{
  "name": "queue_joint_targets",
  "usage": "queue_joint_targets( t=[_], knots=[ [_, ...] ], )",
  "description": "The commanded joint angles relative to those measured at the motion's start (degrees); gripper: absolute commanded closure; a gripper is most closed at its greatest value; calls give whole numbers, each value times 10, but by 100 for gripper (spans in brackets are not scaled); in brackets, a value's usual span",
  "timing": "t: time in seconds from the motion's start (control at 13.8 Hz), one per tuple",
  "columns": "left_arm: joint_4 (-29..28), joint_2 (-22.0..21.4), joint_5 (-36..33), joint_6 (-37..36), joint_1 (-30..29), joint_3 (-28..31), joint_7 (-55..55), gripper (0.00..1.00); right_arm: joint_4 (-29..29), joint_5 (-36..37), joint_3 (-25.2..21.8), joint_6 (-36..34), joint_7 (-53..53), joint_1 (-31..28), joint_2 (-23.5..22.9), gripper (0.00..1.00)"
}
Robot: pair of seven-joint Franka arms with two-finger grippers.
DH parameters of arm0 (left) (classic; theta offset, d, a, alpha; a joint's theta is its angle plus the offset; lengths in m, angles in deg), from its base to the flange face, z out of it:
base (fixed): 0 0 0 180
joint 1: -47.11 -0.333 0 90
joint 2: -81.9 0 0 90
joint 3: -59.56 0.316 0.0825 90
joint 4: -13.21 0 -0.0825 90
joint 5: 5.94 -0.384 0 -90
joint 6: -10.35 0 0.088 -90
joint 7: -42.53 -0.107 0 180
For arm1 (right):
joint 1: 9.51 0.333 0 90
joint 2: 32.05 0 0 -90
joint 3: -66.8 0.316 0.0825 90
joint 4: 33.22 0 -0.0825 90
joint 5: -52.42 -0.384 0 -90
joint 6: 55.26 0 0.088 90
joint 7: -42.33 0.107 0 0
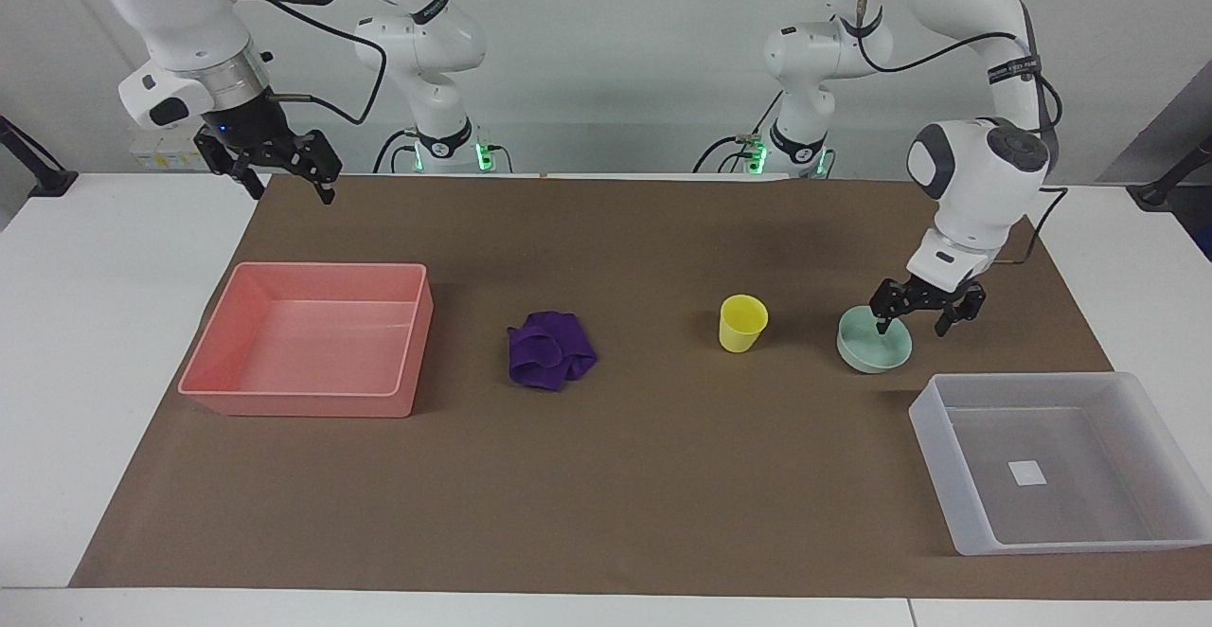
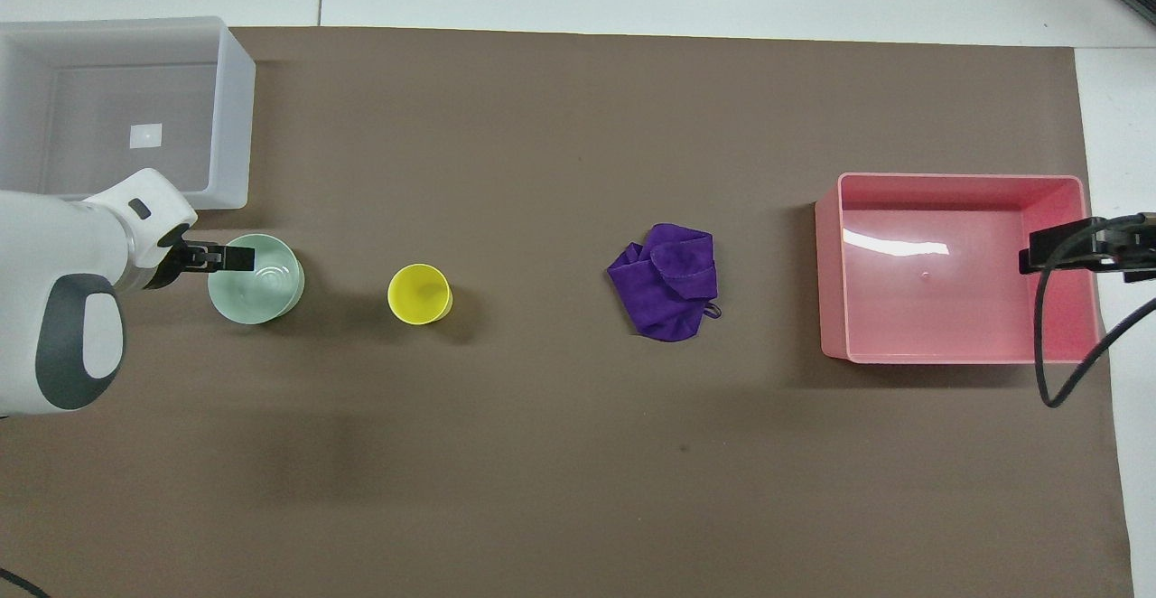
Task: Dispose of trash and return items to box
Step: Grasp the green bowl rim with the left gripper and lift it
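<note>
The left arm bends down, wrist slightly tilted, its left gripper (image 1: 914, 326) low with fingers spread apart. The right arm waits raised, its right gripper (image 1: 289, 187) hanging with the 2 fingers apart too.

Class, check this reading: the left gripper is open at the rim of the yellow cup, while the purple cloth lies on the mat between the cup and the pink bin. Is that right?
Not quite. The left gripper is at the rim of the mint-green bowl, not the yellow cup, as the facing view shows. Its jaws are open, and the purple cloth does lie on the mat between the cup and the pink bin.
</note>
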State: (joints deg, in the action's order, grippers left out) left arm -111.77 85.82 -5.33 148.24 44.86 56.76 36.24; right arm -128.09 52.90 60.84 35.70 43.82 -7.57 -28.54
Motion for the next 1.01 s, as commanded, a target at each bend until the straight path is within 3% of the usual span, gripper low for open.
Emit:
queue_joint_targets(
  t=[0.0, 0.36, 0.43, 0.51, 0.58, 0.94],
  knots=[
    [-22, 15, -11, 46, -7, -4, 3, 0, -15, 3, -2, -3, -6, 2, 14, 0],
    [-34, 39, -11, 61, -13, -4, -3, 0, -19, 3, -2, 6, -2, 2, 14, 0],
    [-35, 38, -11, 59, -13, -4, -2, 13, -20, 3, -2, 7, -2, 3, 15, 0],
    [-35, 38, -11, 55, -14, -4, 0, 53, -22, 3, -2, 6, -2, 3, 16, 0],
    [-35, 37, -11, 53, -16, -4, 1, 100, -22, 3, -2, 6, -2, 2, 16, 0],
    [-29, 31, -11, 32, -15, -4, -1, 100, -33, 3, -2, 19, -3, 2, 20, 0]
  ],
)
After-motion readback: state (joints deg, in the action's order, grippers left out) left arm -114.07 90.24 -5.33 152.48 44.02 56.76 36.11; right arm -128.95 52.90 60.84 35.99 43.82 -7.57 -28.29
